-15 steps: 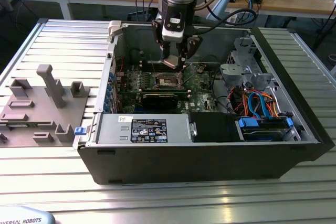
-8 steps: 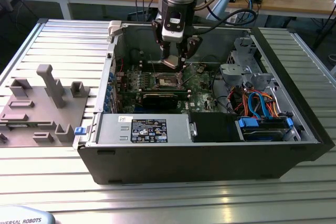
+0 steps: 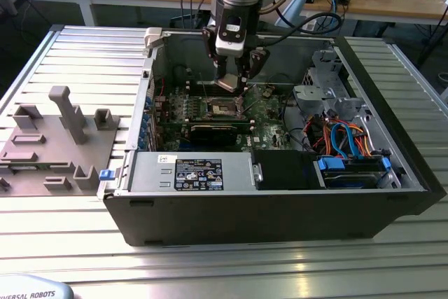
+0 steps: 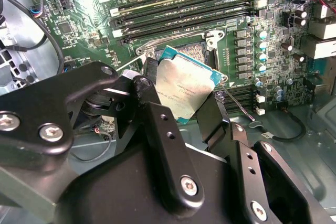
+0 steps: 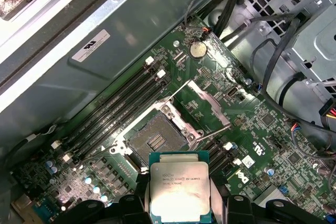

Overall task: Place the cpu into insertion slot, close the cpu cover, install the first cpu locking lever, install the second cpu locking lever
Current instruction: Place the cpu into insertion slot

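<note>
In the exterior view, the gripper (image 3: 233, 87) hung inside the open computer case (image 3: 280, 201) on the bench (image 3: 63, 243), right above the insertion slot (image 3: 220, 108). Over in the second wrist view, the fingers (image 4: 212, 114) were clamped on the cpu (image 4: 186, 90), one on each side, with the chip tilted and held clear over the slot's edge. And in the first wrist view, the cpu (image 5: 179, 192) sat between the fingers just short of the insertion slot (image 5: 152, 140), whose dark contact field was exposed, and the cpu cover (image 5: 205, 106) was swung open beside the slot.
</note>
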Available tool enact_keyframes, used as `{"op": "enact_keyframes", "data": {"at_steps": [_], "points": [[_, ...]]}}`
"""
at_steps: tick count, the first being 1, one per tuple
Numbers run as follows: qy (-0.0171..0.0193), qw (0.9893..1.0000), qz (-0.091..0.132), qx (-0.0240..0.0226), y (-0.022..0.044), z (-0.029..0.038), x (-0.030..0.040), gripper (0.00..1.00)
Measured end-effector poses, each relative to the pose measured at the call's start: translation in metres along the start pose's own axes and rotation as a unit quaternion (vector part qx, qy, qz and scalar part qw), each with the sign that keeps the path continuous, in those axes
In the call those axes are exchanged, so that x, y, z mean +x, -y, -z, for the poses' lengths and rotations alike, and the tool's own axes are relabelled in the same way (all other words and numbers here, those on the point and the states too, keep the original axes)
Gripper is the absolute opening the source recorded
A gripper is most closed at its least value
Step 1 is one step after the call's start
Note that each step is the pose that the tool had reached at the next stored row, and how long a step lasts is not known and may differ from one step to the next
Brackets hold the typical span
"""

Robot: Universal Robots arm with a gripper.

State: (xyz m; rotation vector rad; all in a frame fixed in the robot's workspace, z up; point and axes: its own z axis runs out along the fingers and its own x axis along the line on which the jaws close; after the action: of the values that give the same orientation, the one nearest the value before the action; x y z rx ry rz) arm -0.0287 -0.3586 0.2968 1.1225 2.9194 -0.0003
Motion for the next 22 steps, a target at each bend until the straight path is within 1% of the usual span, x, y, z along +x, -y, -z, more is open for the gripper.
{"op": "enact_keyframes", "data": {"at_steps": [22], "points": [[0.0003, 1.0, -0.006, 0.0004, 0.0, -0.0008, 0.0, 0.54]]}}
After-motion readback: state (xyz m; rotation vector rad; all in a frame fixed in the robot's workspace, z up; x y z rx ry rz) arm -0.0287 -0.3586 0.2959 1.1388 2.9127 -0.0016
